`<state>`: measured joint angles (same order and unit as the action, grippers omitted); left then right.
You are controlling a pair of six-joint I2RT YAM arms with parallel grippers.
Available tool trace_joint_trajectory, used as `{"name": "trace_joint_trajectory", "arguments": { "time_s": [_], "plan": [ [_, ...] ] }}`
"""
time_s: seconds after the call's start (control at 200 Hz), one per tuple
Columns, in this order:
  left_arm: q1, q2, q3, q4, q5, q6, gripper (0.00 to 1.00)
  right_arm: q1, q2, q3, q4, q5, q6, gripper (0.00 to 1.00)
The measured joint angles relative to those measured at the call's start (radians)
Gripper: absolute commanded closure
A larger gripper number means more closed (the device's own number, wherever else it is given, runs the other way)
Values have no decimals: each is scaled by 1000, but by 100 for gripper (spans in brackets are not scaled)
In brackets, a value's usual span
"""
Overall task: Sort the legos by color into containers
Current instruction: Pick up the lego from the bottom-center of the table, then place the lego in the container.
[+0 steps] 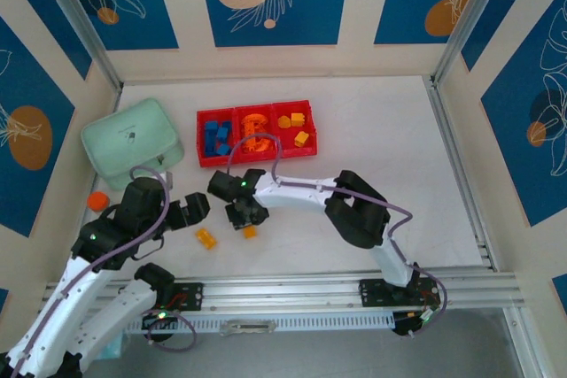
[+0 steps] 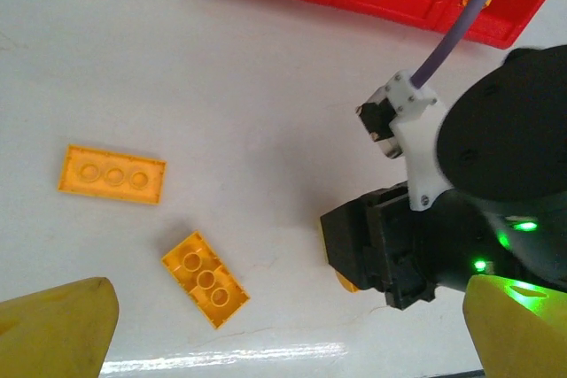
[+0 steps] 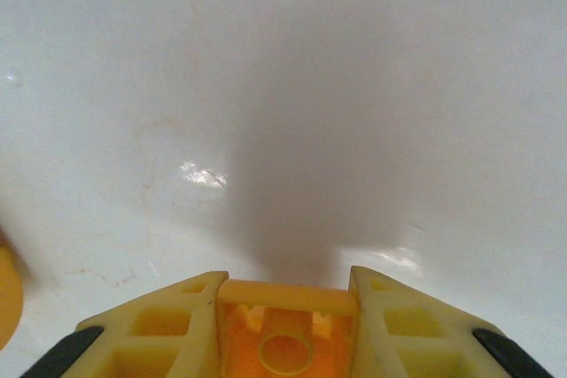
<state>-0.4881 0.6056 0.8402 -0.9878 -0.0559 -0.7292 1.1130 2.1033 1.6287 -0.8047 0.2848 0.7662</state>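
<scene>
My right gripper [image 1: 244, 217] is down at the white table, shut on a yellow lego [image 3: 285, 334] that sits between its yellow fingers [image 3: 159, 325]. A corner of that lego [image 2: 347, 282] pokes out under the black gripper body in the left wrist view. My left gripper [image 2: 288, 307] hangs open above the table with nothing between its fingers. Below it lie a flat yellow plate [image 2: 112, 175] and a yellow brick [image 2: 205, 278], both studs down. The red tray [image 1: 257, 162] holds blue legos [image 1: 217, 137] in its left compartment, orange ones [image 1: 255, 130] in the middle and yellow ones [image 1: 294, 126] on the right.
A mint green lidded box [image 1: 133, 143] stands left of the tray. A small orange round thing [image 1: 97, 200] lies near the left wall beside my left arm. The aluminium rail [image 1: 301, 289] runs along the near edge.
</scene>
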Motion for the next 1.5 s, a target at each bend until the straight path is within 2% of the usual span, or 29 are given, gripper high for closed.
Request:
{"name": "trace_joint_trajectory", "arguments": {
  "time_s": [0.205, 0.44, 0.59, 0.84, 0.945, 1.07, 1.165, 1.33, 1.5],
  "plan": [
    [0, 81, 0, 69, 33, 2, 1, -134, -117, 2, 2, 50, -93, 75],
    [0, 183, 0, 179, 56, 13, 1, -357, -108, 136, 21, 106, -226, 74],
    [0, 233, 2, 241, 56, 28, 1, -446, -13, 291, 51, 128, -311, 74],
    [0, 282, 8, 315, 54, 31, 1, -517, 224, 541, 54, 159, -398, 74],
    [2, 287, 11, 323, 49, 31, 1, -546, 259, 598, 52, 179, -401, 74],
    [6, 287, 13, 331, 47, 31, 1, -573, 259, 582, 61, 169, -401, 66],
    [10, 292, 14, 338, 47, 31, 1, -589, 263, 566, 56, 168, -407, 55],
    [12, 299, 24, 336, 47, 31, 1, -584, 261, 564, 58, 161, -422, 43],
    [14, 274, 43, 308, 46, 32, 1, -551, 190, 477, 57, 160, -427, 36]
  ]
}}
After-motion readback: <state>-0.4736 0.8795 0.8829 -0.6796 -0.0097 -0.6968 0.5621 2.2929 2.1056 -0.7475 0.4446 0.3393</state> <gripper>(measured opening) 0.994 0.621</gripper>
